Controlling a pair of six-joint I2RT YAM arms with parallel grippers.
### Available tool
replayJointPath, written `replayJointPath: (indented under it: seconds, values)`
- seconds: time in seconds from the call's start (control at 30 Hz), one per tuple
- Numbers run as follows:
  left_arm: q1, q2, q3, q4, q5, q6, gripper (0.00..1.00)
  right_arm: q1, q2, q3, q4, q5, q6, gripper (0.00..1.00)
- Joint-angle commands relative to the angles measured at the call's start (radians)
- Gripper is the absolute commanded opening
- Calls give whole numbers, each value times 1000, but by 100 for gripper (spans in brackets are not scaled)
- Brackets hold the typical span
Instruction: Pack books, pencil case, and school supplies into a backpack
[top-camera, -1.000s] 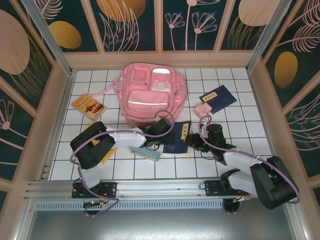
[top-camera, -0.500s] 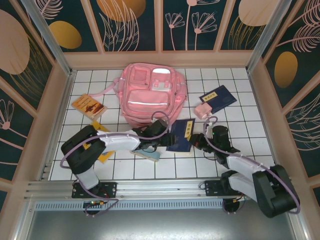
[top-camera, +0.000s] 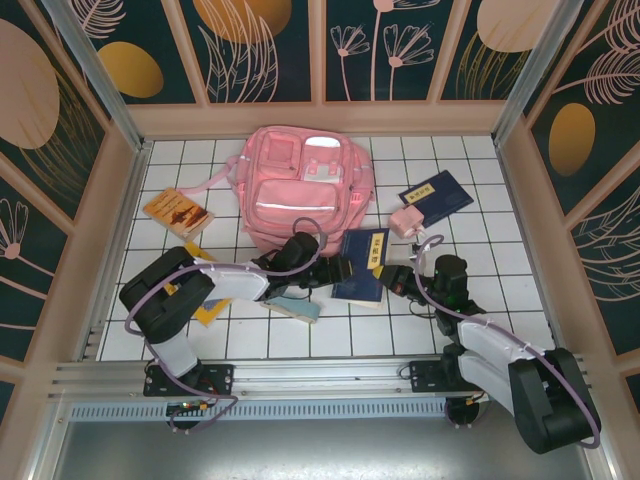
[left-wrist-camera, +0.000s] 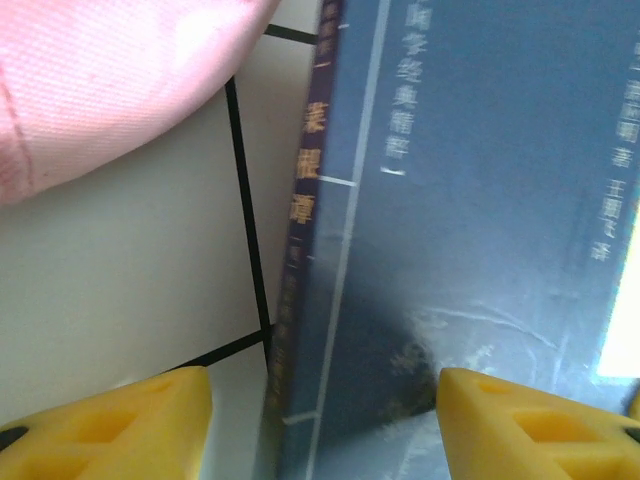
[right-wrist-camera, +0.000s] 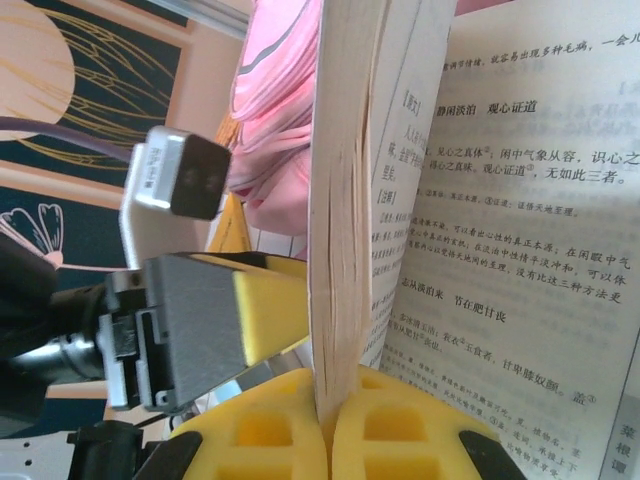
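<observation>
A navy book (top-camera: 362, 264) with a yellow label strip lies in front of the pink backpack (top-camera: 305, 185). My right gripper (top-camera: 397, 281) is shut on its page block (right-wrist-camera: 345, 200), and a printed page (right-wrist-camera: 520, 230) fans open beside it. My left gripper (top-camera: 336, 270) is open at the book's spine edge. One yellow finger (left-wrist-camera: 110, 425) is over the tile and the other finger (left-wrist-camera: 545, 425) over the navy cover (left-wrist-camera: 480, 180). The teal pencil case (top-camera: 293, 304) lies under my left arm. The small pink supply item (top-camera: 406, 222) sits next to a second navy book (top-camera: 437, 197).
An orange book (top-camera: 177, 212) lies at the left of the backpack. A yellow book (top-camera: 207, 306) is partly hidden under my left arm. Wooden walls (top-camera: 110, 230) close in the white tiled table (top-camera: 500, 270) on three sides. The backpack's fabric (left-wrist-camera: 100, 70) bulges close to my left gripper.
The navy book has shifted up and to the right with my right gripper. My left gripper has risen a little at the book's left edge.
</observation>
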Motion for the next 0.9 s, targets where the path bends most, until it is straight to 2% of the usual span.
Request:
replayJointPath:
  seconds: [0.0,0.03,0.13,0.27,0.47,0.57,0.63,0.7,0.73,0.77,0.8,0.87]
  values:
    - [10,32,-22,158,84,-50,62,-5,-21,-12,101,-51,12,0]
    - [9,38,-27,189,101,-58,61,-5,-21,-14,111,-55,15,0]
    - [14,33,-63,295,142,-96,48,-5,-18,-14,105,-54,11,0]
    - [22,-36,-117,377,156,-119,39,-5,-10,-8,75,-37,-11,0]
    - [23,-190,-141,330,134,-72,17,-7,8,0,60,-23,-30,0]
    - [23,-237,-142,307,126,-51,2,-7,9,3,60,-22,-28,0]
    - [23,-252,-151,337,133,-62,0,-7,8,3,69,-25,-22,0]
    - [23,-257,-168,405,147,-90,0,-8,4,-1,80,-27,-15,11]
    - [22,-257,-180,444,153,-106,0,-7,1,-5,90,-31,-11,7]
    - [23,-257,-188,474,160,-121,0,-8,-1,-8,101,-33,-6,7]
    - [22,-258,-195,503,167,-132,0,-7,-3,-12,110,-37,1,14]
    - [22,-267,-207,539,169,-144,0,-7,-9,-18,114,-32,13,41]
